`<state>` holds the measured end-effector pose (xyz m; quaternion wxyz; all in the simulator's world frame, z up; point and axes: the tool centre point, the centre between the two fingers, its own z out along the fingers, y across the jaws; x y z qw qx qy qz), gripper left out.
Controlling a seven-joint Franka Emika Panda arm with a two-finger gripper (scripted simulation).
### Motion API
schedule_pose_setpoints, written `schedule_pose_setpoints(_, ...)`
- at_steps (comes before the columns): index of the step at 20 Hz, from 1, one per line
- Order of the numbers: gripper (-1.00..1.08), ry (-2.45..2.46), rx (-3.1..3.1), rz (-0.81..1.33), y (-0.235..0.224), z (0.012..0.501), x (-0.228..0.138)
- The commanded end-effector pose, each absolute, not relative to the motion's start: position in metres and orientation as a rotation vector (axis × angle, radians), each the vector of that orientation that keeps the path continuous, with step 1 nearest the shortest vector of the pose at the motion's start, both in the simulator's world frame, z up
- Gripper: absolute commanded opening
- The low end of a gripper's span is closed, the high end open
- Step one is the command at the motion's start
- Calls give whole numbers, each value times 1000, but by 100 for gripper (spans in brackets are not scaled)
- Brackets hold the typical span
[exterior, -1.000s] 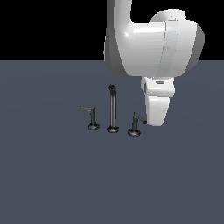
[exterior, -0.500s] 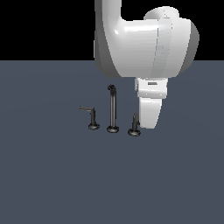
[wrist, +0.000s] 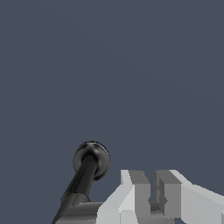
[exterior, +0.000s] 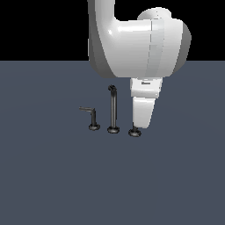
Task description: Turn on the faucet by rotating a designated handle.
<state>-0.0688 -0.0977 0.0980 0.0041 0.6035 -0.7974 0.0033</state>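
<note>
The faucet stands as three dark pieces on the grey floor. Its tall spout post (exterior: 113, 110) is in the middle, and a small dark L-shaped lever (exterior: 91, 117) is on the exterior view's left. Of the handle, only the round base (exterior: 134, 132) shows in the exterior view, because my gripper (exterior: 137, 127) hangs right over it. In the wrist view the handle (wrist: 85, 179) shows its round base, dark stem and paler bar. The bar runs up to my gripper (wrist: 151, 192). The fingers (wrist: 133, 194) are nearly together and lie against the bar's end.
The flat grey floor (exterior: 176, 176) spreads all round the faucet. My white arm (exterior: 140, 44) fills the upper middle of the exterior view, above the set.
My arm has moved toward the exterior view's left and down. The gripper now covers the handle's stem and bar, which showed beside it before. The spout and the left lever have not moved.
</note>
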Motion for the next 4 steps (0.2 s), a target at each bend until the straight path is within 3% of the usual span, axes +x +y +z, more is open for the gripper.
schedule_pose_setpoints(1,-100,-2453,1963,3,-57,98,-58)
schedule_pose_setpoints(4,-100,-2447,1970,1,-46,98,-53)
